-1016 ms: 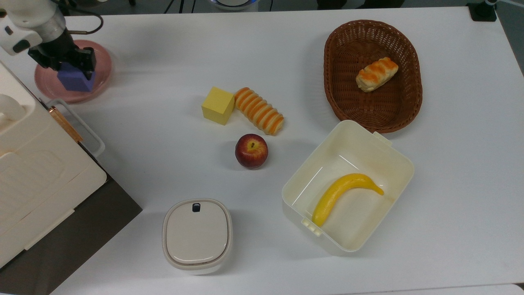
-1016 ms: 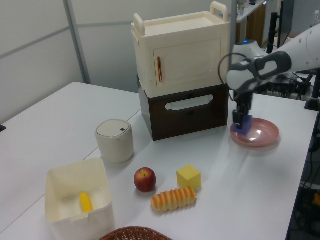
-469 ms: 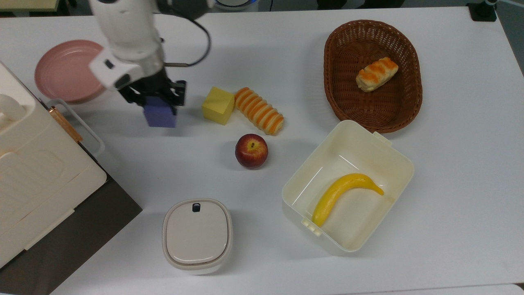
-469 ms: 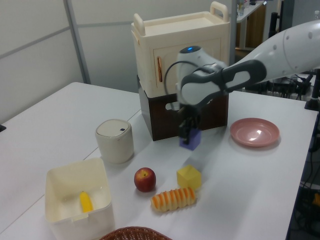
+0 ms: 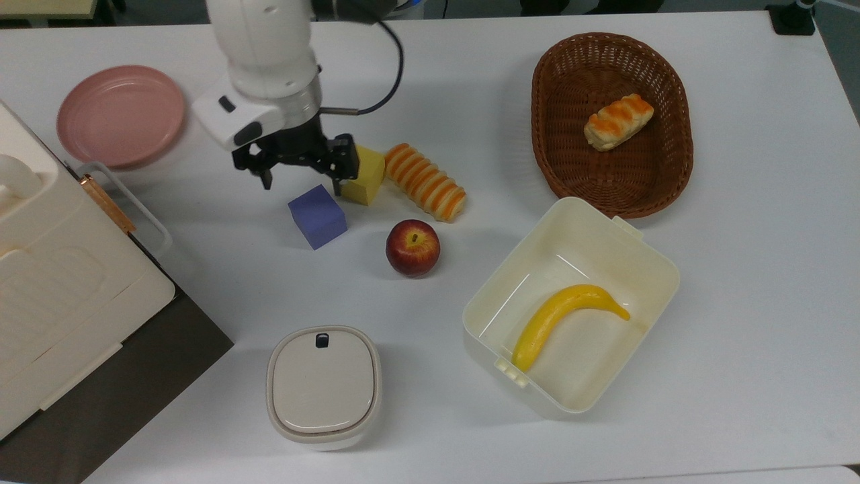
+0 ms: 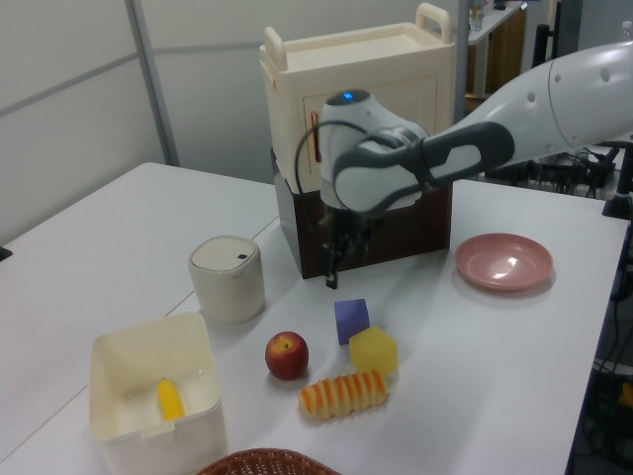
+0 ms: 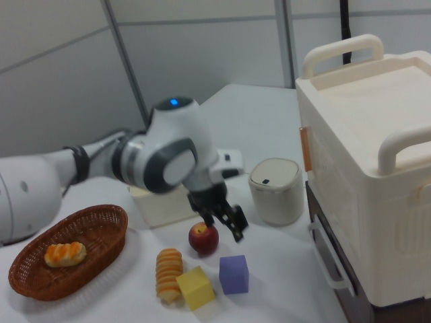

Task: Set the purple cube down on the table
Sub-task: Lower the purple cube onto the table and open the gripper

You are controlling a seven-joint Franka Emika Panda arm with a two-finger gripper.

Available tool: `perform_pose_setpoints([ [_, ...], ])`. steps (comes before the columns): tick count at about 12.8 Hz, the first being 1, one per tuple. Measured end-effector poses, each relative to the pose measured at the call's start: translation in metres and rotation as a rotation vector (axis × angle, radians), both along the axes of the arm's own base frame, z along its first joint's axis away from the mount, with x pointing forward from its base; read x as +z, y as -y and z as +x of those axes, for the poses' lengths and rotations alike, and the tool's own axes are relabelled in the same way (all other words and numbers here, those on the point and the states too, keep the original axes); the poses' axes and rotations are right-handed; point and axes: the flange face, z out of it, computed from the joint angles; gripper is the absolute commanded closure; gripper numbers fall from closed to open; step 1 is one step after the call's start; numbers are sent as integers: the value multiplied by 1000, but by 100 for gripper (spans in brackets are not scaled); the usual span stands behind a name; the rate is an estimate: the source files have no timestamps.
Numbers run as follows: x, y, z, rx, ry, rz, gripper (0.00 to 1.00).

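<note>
The purple cube point(image 5: 317, 216) rests on the white table point(image 5: 739, 269), just left of the yellow cube point(image 5: 365, 175) in the top view. It also sits in front of the dark cabinet in the left view point(image 6: 351, 321), and beside the yellow cube in the right view point(image 7: 234, 274). My gripper point(image 5: 300, 180) hangs open just above and behind the purple cube, holding nothing, with its fingers spread wide. It is apart from the cube in the left view point(image 6: 336, 269) and the right view point(image 7: 222, 225).
The bare pink plate point(image 5: 121, 114) lies at the top view's far left. A striped bread roll point(image 5: 425, 181) and an apple point(image 5: 412, 247) are close to the cubes. A wicker basket point(image 5: 537, 101), a cream box point(image 5: 470, 316) with a banana, a lidded canister point(image 5: 324, 386) and a cabinet point(image 5: 60, 289) surround them.
My gripper carried the purple cube from the pink plate rightward in the top view, set it on the table by the yellow cube, opened and rose off it.
</note>
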Motion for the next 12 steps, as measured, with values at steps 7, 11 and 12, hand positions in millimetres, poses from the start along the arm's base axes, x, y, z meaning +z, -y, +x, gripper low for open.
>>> perform_pose_setpoints([
  [7, 122, -93, -46, 27, -62, -79, 0],
  [11, 166, -82, -68, -16, -62, -24, 0],
  [12, 170, -78, -74, -10, -76, -21, 0],
])
